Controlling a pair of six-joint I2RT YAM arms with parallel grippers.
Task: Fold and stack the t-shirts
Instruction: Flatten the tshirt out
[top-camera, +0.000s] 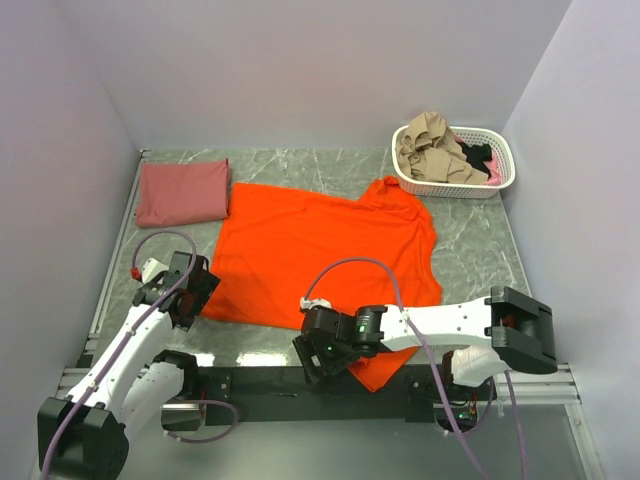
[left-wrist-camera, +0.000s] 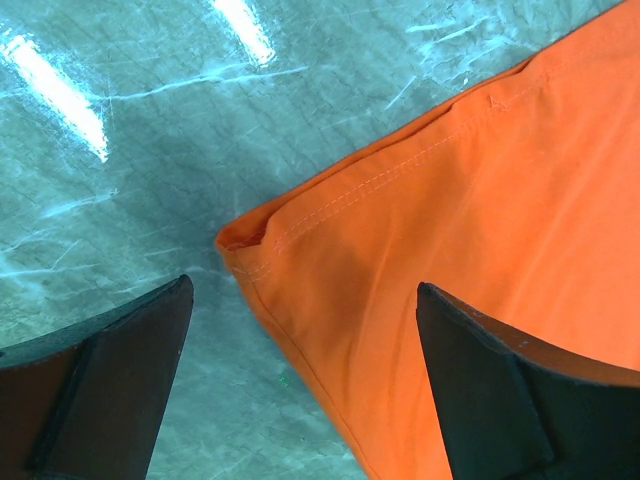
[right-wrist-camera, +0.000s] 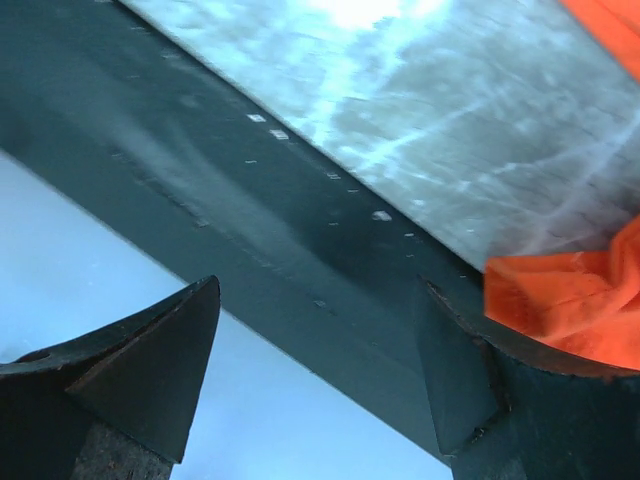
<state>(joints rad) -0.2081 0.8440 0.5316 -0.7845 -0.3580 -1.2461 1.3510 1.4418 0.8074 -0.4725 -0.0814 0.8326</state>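
Observation:
The bright orange-red t-shirt (top-camera: 320, 250) lies spread flat in the middle of the table, and one sleeve (top-camera: 385, 368) reaches over the front edge. The dusty brick-red t-shirt (top-camera: 182, 192) lies folded to a rectangle at the back left. My left gripper (top-camera: 180, 290) is open low over the orange shirt's near-left corner (left-wrist-camera: 300, 250); that hemmed corner lies between its dark fingers (left-wrist-camera: 100, 390). My right gripper (top-camera: 325, 352) is open at the front edge, left of the hanging sleeve (right-wrist-camera: 570, 300), with nothing between its fingers (right-wrist-camera: 150, 370).
A white slotted basket (top-camera: 455, 189) at the back right holds crumpled tan, black and pink clothes. Grey marbled table top (top-camera: 470, 250) shows round the shirt. A dark rail (right-wrist-camera: 300, 250) runs along the front edge. Pale walls close in both sides and the back.

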